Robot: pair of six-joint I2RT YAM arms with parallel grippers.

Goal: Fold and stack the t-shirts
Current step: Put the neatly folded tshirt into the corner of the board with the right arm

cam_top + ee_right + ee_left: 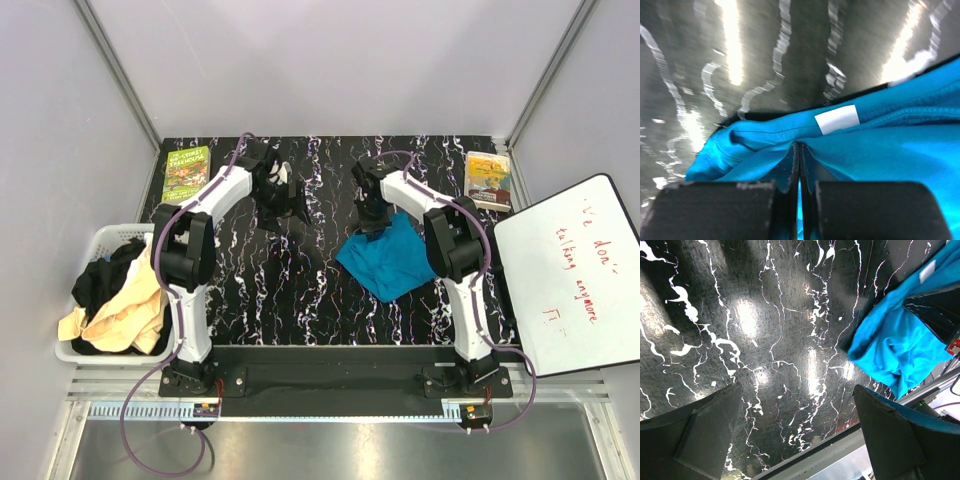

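From overhead I see the teal t-shirt (392,265) lying crumpled on the black marbled table (300,300), right of centre and partly under the right arm. The right gripper (799,159) is closed on it. Through the right wrist camera I see the two jaws pressed together with a fold of teal cloth pinched between them. The pinch is close to a hemmed edge, and a small white label (837,119) shows just above it. The rest of the shirt spreads toward the near side of the table, bunched and unfolded.

The left gripper (795,432) is wide open and holds nothing. Its wrist camera shows both fingers (705,437) set far apart over bare table. The teal shirt sits in the upper right of that view, clear of the fingers. From above, this gripper hangs over the far part of the table, left of centre, near the shirt but not touching it.

Beside the table's left edge stands a white slatted basket (100,238). In it a black t-shirt (100,280) is heaped toward the back, and a cream t-shirt (125,315) is draped across the front, with a corner spilling over the left rim. I can't tell how many cream pieces are in that pile.

A green book (186,172) lies flat at the far left corner of the table and a yellow book (489,180) at the far right corner. A whiteboard (570,275) with red handwriting sits at the right edge.
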